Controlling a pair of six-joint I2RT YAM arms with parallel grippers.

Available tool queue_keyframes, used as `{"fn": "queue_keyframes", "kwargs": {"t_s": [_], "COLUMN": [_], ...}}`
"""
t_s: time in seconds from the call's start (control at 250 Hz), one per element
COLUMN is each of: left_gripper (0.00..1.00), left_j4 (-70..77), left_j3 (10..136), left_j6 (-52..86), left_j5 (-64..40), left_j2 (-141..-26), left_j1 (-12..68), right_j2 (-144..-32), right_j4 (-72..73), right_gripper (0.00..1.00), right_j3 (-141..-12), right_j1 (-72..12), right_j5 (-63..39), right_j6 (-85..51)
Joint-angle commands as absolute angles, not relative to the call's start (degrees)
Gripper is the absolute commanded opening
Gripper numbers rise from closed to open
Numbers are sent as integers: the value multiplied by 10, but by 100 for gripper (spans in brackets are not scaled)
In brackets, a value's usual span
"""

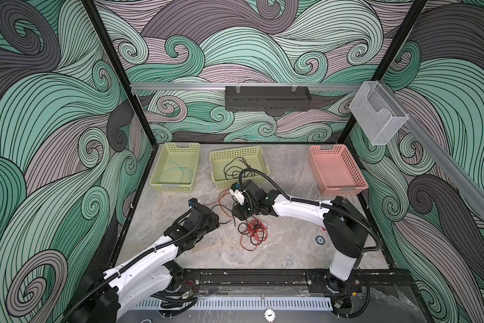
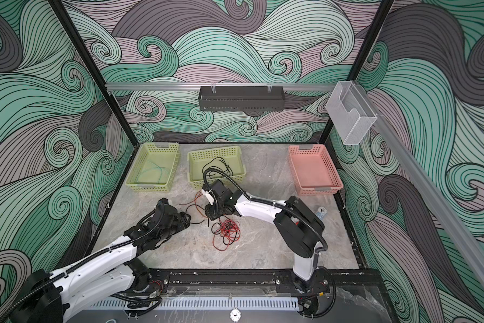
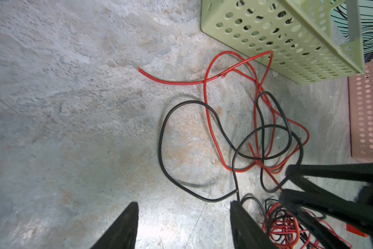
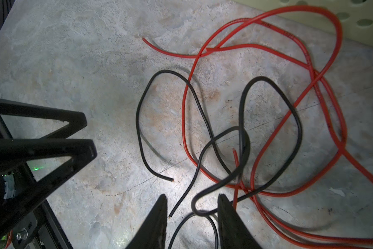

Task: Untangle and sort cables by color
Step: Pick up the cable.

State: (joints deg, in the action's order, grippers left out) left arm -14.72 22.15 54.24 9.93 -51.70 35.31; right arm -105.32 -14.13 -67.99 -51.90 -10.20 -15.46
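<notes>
Left arm [image 1: 148,260] is stretched from the near-left base toward table centre, wrist low, forearm near the left table edge. Left gripper [image 3: 183,203] is held wide and empty, pointed at the right gripper [image 4: 193,196]. A black cable [image 4: 137,125] end is seen just beside one left finger, outside the gap.

Right arm [image 1: 299,209] is reached across from the near-right base, elbow raised, wrist bent down at the table [image 1: 277,257]. Its jaws are set narrower but apart. A bend of black cable is lying in the gap against one finger, not pinched.

Red-black tangle [image 1: 253,232] is piled on the table just nearer than the right gripper and to the right of the left one. Looser loops of black and red cable [image 4: 183,112] are spread beyond both grippers, up to the near wall of the middle basket [image 1: 224,183]. Whether the red loop touches that wall cannot be told.

Bare table is seen nearer than the tangle, and to the right up to the pink basket [image 1: 341,191].

Far row: left basket [image 1: 171,188] with teal cable [image 1: 182,168], middle basket with black cables [image 1: 226,170], and pink basket in the far-right corner. The back wall is directly behind the row.
</notes>
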Motion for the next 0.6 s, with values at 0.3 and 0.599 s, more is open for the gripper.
{"fn": "queue_keyframes", "kwargs": {"t_s": [0.3,0.599], "left_gripper": [65,65], "left_j4": [-179,-177], "left_j3": [238,252], "left_j6": [540,528], "left_j5": [116,113], "left_j2": [-476,-486], "left_j1": [355,355], "right_j2": [-991,-883], "right_j4": [-191,-221], "right_gripper": [0,0], "right_j3": [-698,-737], "right_j1": [-527,-542], "right_j5": [-62,-28], "right_j6": [-119,-92]}}
